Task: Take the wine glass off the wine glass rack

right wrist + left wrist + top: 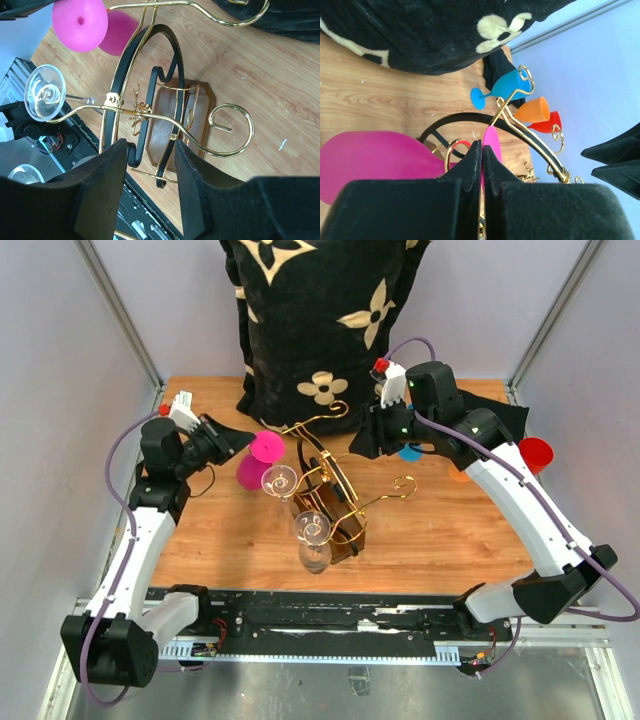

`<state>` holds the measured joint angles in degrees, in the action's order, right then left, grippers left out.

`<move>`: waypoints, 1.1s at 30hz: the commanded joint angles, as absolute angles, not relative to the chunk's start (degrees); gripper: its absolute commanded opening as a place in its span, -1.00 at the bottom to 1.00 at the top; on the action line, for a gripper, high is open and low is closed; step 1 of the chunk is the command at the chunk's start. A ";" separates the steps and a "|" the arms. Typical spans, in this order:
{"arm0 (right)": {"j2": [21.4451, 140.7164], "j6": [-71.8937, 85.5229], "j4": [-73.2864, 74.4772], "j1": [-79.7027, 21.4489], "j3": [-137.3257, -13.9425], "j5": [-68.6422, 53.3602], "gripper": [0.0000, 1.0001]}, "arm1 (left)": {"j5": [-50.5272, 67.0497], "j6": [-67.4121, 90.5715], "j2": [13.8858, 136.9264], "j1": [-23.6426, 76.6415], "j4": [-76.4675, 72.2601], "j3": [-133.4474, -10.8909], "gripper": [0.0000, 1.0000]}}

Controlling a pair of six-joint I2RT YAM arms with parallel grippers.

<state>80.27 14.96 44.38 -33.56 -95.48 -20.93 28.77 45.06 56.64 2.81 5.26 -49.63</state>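
Note:
A pink wine glass (258, 458) hangs tilted in the air, foot uppermost, still on the left end of a gold arm of the wine glass rack (340, 530). My left gripper (248, 438) is shut on the rim of its foot (493, 141), and the bowl (370, 160) lies to the left. The foot (80, 25) faces the right wrist camera. Two clear glasses (280, 481) (312, 530) hang on the rack's near arms. My right gripper (150, 150) stands open above the wooden base (175, 115) and holds nothing. It hovers by the rack's right side (362, 445).
A black cushion (320, 320) with cream flowers leans against the back wall. Blue (410, 452), orange (458, 476) and red (536, 453) glasses lie at the back right, near a black cloth. The rack's scrolled gold arm (230, 130) juts toward the right.

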 commanded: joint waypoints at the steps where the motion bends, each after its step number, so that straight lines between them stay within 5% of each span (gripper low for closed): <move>1: 79.36 14.19 43.43 -33.04 -94.95 -21.18 -0.11 | 34.35 49.65 59.81 3.59 -2.80 -48.79 -0.99; 17: 79.42 13.03 45.13 -31.68 -96.16 -21.71 -0.11 | 24.98 51.61 70.63 3.29 -10.29 -59.63 -0.99; 33: 77.99 9.57 47.04 -30.50 -95.97 -24.23 -0.07 | -2.15 25.90 85.05 -0.79 18.75 -85.10 -0.99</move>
